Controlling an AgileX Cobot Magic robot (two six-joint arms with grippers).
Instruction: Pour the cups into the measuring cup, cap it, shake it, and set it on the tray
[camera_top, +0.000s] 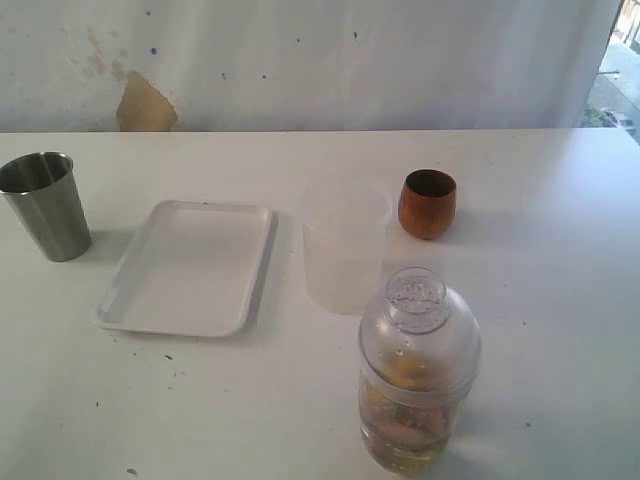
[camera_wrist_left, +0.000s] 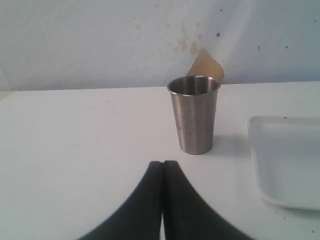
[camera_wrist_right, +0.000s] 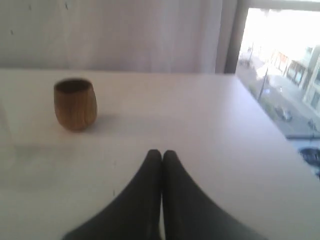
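- on the white table (camera_top: 560, 300), front and right of centre in the exterior view, the measuring cup (camera_top: 415, 420) stands upright, clear domed top (camera_top: 418, 310) on, yellowish bits showing inside.
- it's on bare table, apart from the tray (camera_top: 190, 265), which lies flat further left.
- steel tumbler (camera_top: 45, 205) upright at far left, near the tray's left rim but not touching.
- wooden cup (camera_top: 427, 204) upright at the back right, just beside the frosted plastic cup (camera_top: 345, 250), which stands between it and the tray.
- left gripper (camera_wrist_left: 162, 167): jaws pressed together, nothing held, steel tumbler ahead of it.
- right gripper (camera_wrist_right: 161, 156): jaws closed tight too, empty, wooden cup ahead.
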